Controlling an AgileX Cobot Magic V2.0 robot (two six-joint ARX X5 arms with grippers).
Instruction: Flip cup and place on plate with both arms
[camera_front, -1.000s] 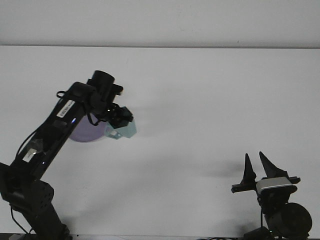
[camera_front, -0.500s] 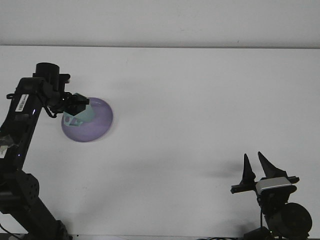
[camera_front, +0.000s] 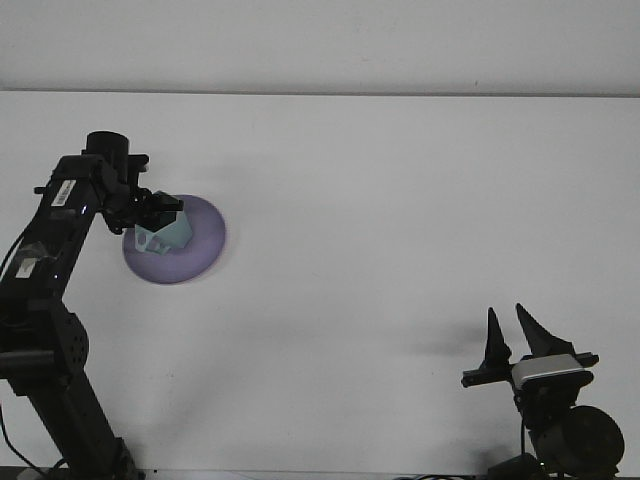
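Observation:
A pale teal cup (camera_front: 168, 234) rests over the left part of a round purple plate (camera_front: 203, 243) on the white table. My left gripper (camera_front: 156, 207) is at the cup's upper edge, shut on it, with the black arm reaching in from the left side. I cannot tell whether the cup touches the plate or hangs just above it. My right gripper (camera_front: 507, 326) stands near the bottom right, far from the plate, open with nothing between its two pointed fingers.
The white table (camera_front: 380, 200) stretches between the two arms. A pale wall runs along its far edge. The left arm's base (camera_front: 60, 400) rises from the bottom left corner.
The left arm swung left, carrying the cup from beside the plate's right edge to over the plate, then settled it slightly right and lower. The right arm has stayed still.

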